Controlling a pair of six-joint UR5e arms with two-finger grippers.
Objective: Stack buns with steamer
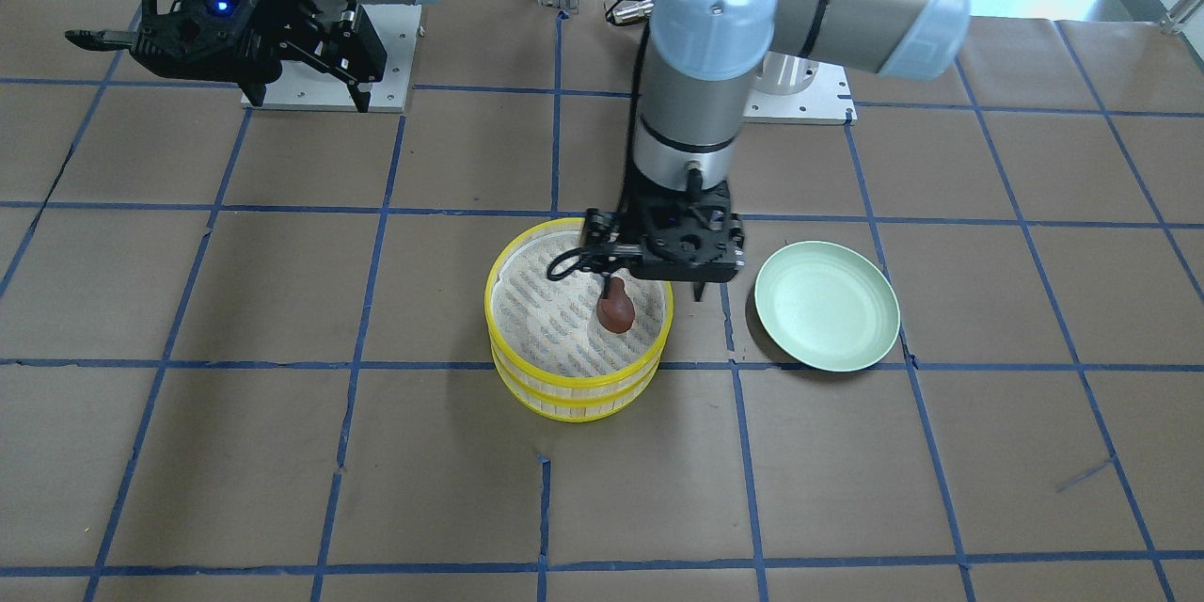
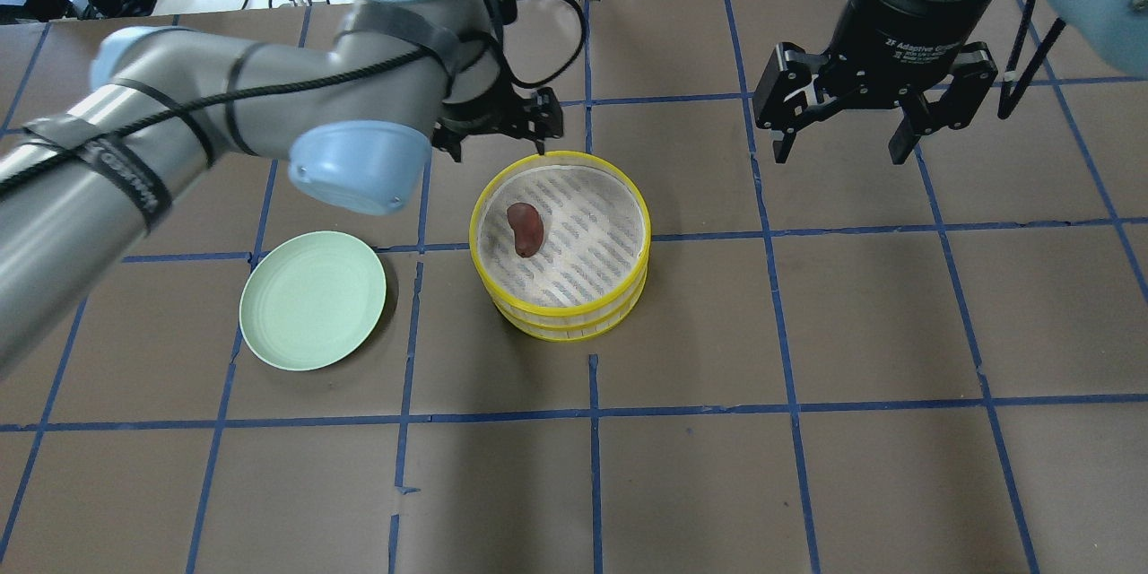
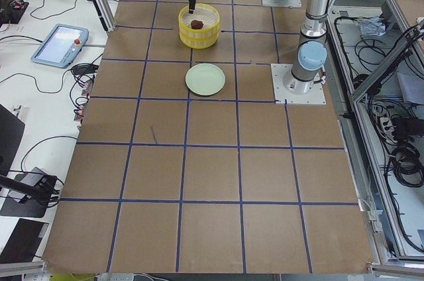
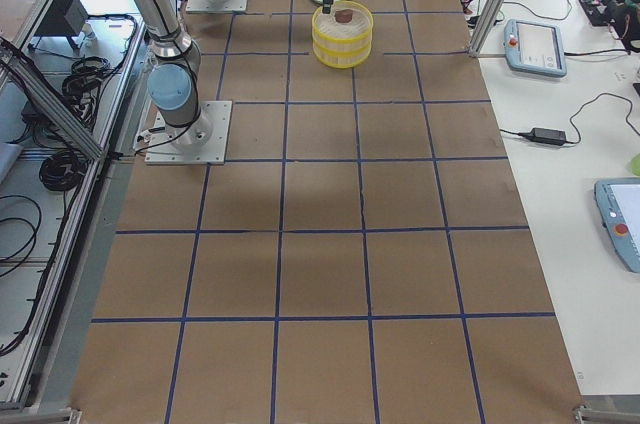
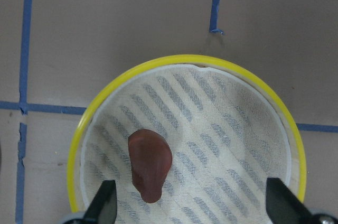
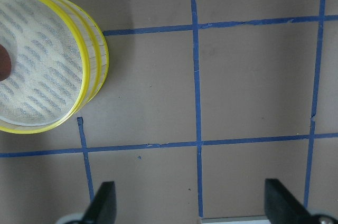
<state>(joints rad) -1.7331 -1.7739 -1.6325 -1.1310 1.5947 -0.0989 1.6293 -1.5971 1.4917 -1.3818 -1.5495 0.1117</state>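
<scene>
The yellow steamer (image 2: 574, 318), two tiers stacked, stands mid-table. The dark reddish-brown bun (image 2: 525, 229) lies on the striped liner of its top tier, also seen in the left wrist view (image 5: 150, 165). The white bun is hidden or out of view. My left gripper (image 2: 499, 142) hangs open and empty just above the steamer's far rim, clear of the bun; its open fingers (image 5: 104, 203) frame the bun. My right gripper (image 2: 838, 152) is open and empty, raised to the right of the steamer.
An empty pale green plate (image 2: 312, 300) lies on the brown paper left of the steamer. Blue tape lines grid the table (image 2: 807, 466). The arms' base plates and cables are at the back edge.
</scene>
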